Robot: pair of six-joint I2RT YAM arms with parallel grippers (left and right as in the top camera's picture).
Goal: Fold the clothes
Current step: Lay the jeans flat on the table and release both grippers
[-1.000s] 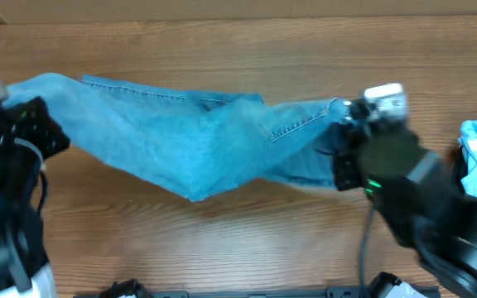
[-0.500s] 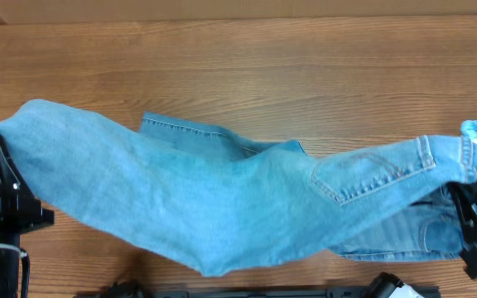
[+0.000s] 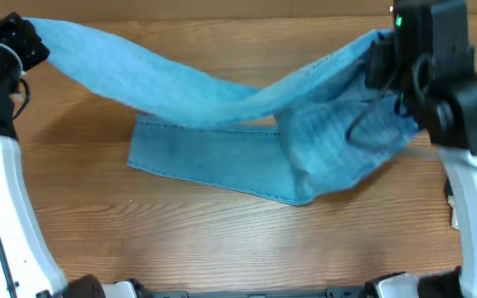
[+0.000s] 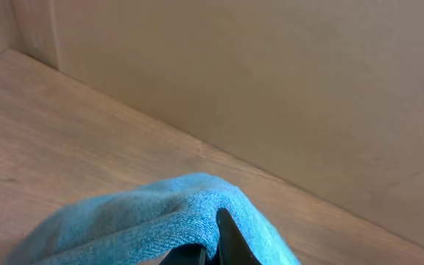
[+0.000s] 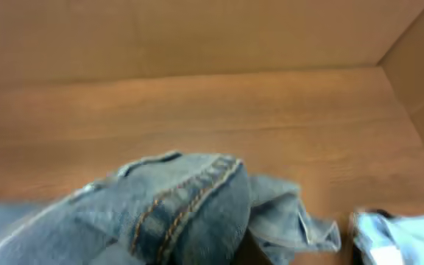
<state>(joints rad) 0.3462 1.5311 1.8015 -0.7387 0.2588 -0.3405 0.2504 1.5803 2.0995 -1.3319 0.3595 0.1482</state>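
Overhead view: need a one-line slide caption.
Left gripper and right gripper hold the light blue jeans up by opposite ends, one part resting on the wooden table.

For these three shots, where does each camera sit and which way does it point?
Overhead: above the table, looking straight down; both arms, left tool and right tool holding up the jeans.
Left wrist: on the left arm, facing across the table to a tan wall; a dark tool tip pinches denim.
Right wrist: on the right arm, facing a tan wall; stitched denim hides its tool.
Both wrist views share jeans, table, wall.
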